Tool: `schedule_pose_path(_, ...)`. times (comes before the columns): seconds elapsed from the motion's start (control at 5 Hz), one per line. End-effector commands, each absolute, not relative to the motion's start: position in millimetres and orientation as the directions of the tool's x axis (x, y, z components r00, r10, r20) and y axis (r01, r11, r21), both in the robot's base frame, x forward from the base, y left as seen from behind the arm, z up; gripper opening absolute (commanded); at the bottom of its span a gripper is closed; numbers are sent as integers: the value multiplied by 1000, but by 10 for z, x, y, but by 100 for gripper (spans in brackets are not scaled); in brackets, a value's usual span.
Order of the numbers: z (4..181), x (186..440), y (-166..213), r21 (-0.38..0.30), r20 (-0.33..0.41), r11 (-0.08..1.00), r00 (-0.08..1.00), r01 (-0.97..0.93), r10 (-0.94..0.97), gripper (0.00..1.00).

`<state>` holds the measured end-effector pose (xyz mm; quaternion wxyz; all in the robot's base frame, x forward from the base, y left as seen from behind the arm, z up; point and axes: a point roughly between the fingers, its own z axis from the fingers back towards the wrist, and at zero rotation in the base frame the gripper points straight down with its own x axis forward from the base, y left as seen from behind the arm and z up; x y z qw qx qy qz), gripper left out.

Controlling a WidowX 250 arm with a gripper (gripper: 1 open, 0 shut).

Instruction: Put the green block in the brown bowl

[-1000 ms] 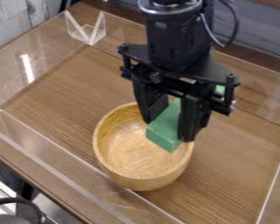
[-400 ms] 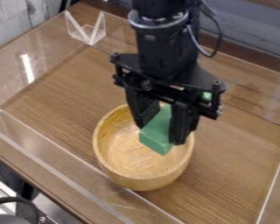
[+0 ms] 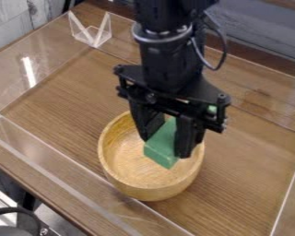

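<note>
Camera view, one entry: tool (image 3: 170, 138) clamped on green block (image 3: 165, 147), hanging tilted inside brown bowl (image 3: 125, 171) on desk (image 3: 64, 92). Carry done; release outstanding.

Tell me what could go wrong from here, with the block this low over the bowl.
The green block hangs tilted between the jaws of the gripper, above the hollow of the brown bowl. Released like this, it would likely land on one corner and tumble or bounce. The fingers also sit near the right rim; descending further could knock the bowl.
</note>
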<state>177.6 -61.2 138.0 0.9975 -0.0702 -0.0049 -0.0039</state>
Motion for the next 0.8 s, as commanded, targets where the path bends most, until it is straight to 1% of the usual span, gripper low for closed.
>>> schedule_pose_path(0.0,1369,1821,-595,-146,37,989,999,2,3,0)
schedule_pose_path(0.6,1218,1829,-580,-147,27,989,1000,-5,9,0)
